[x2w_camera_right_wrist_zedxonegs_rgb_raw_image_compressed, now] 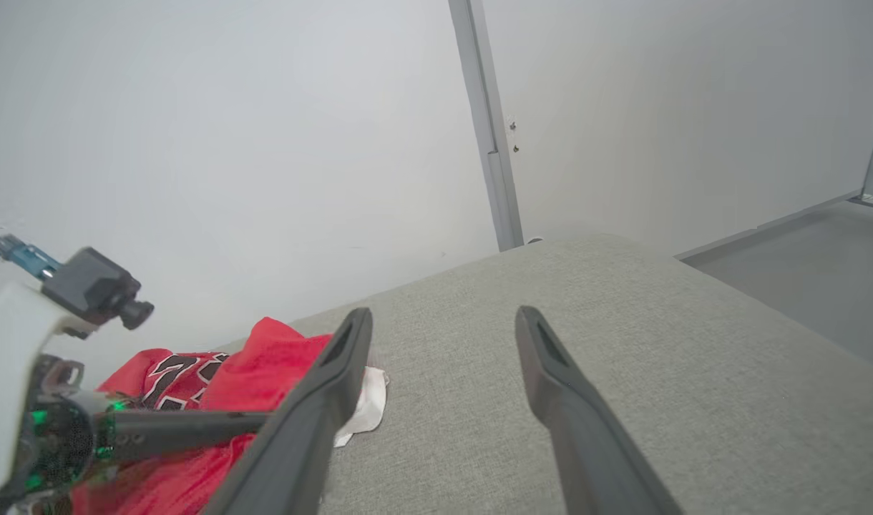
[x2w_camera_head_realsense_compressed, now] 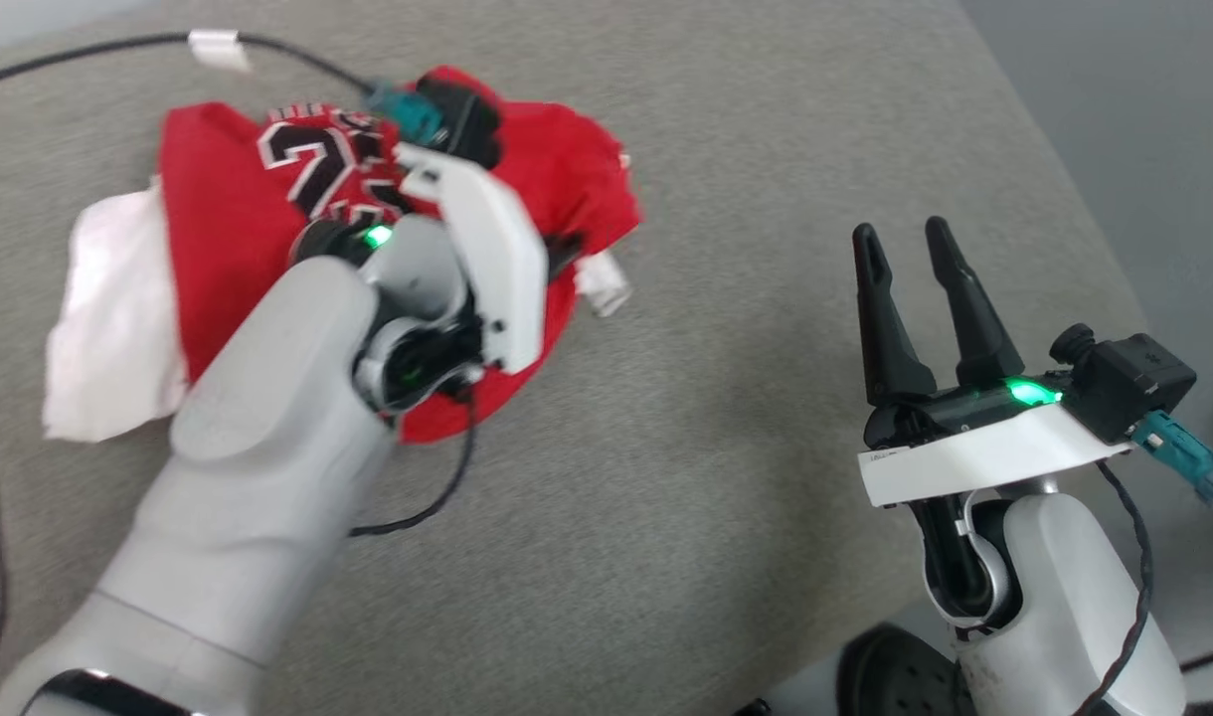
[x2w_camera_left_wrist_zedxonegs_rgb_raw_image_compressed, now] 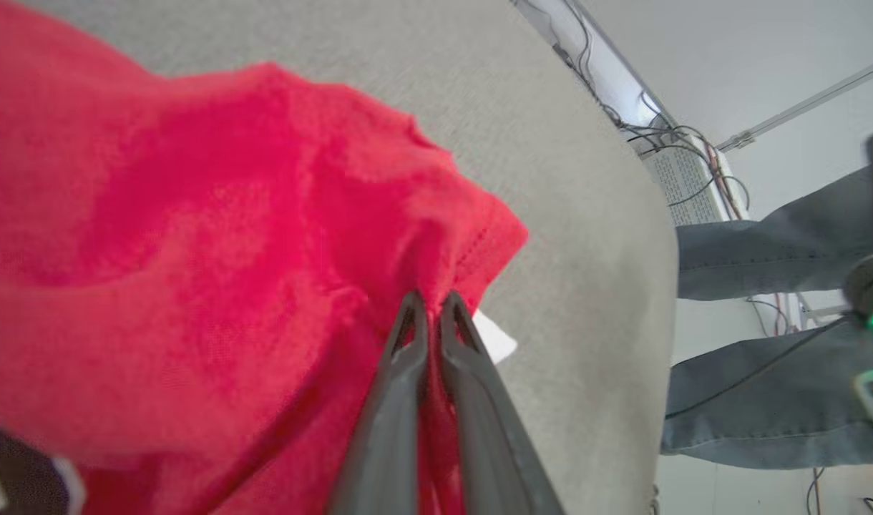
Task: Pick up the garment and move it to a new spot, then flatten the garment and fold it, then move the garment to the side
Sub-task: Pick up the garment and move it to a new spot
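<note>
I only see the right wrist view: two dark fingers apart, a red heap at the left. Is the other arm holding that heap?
Observer: Yes. The left wrist view shows the left gripper shut on a fold of the garment.
Operator: Is it all red?
Observer: No. The head view shows a white cloth at its left side.
Operator: Anyone nearby?
Observer: The left wrist view shows a person's legs in jeans beside the grey surface.
</note>
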Robot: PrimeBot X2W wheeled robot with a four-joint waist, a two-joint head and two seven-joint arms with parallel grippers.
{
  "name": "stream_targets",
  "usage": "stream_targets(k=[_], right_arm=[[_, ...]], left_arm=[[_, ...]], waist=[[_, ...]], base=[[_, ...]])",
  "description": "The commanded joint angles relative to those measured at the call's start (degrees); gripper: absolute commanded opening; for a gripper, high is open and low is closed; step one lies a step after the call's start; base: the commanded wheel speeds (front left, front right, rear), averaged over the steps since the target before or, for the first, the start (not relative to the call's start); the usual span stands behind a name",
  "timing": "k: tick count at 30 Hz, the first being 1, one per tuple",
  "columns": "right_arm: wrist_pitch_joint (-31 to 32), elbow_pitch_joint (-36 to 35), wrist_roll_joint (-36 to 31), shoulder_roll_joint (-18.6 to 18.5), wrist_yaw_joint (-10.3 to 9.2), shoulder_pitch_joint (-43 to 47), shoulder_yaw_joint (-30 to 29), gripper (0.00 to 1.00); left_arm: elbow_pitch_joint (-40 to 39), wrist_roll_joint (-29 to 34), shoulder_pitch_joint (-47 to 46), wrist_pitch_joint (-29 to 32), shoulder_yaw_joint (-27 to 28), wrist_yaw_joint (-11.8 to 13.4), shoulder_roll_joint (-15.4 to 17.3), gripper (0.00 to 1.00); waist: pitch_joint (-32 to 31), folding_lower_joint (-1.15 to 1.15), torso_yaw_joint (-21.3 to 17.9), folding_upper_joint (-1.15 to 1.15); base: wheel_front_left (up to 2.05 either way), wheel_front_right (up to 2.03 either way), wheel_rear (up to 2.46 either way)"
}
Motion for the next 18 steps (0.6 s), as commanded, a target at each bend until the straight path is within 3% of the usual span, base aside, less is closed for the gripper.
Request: stream_targets(k=[1, 8, 9, 10, 11, 18], right_arm=[[-0.3, 0.1, 0.3, 0.2, 0.00, -0.2, 0.4, 1.00], [-0.3, -0.1, 1.0, 0.2, 0.00, 0.8, -0.1, 1.00], [-0.3, 0.0, 0.7, 0.2, 0.00, 1.0, -0.5, 1.00], [-0.3, 0.0, 0.4, 0.2, 0.00, 1.1, -0.5, 1.00], [-0.3, 0.1, 0.0, 0.2, 0.00, 1.0, -0.6, 1.00], [-0.3, 0.6, -4.5, 0.1, 0.00, 0.5, -1.8, 1.00]], left_arm=[[0.6, 0.6, 0.5, -0.4, -0.6, -0.2, 0.9, 0.00], [4.8, -1.4, 1.0, 0.8, -5.4, -0.2, 4.7, 0.00], [4.9, -1.4, 0.3, 0.2, -7.2, -0.1, 5.1, 0.32], [4.9, -1.6, -0.1, -0.2, -7.8, -0.1, 5.2, 0.71], [4.6, -1.9, -0.7, -0.7, -8.5, -0.1, 5.2, 1.00], [0.8, -5.6, -2.8, -6.3, -11.5, -0.1, 5.2, 1.00]], waist=[[0.6, 0.00, -2.2, 0.00], [0.5, 0.00, -3.4, 0.00], [0.3, 0.00, -3.0, 0.00], [0.2, 0.00, -2.7, 0.00], [0.0, 0.00, -2.3, 0.00], [-2.3, 0.00, 2.2, 0.00]], base=[[0.00, 0.00, 0.00], [0.00, 0.00, 0.00], [0.00, 0.00, 0.00], [0.00, 0.00, 0.00], [0.00, 0.00, 0.00], [0.00, 0.00, 0.00]])
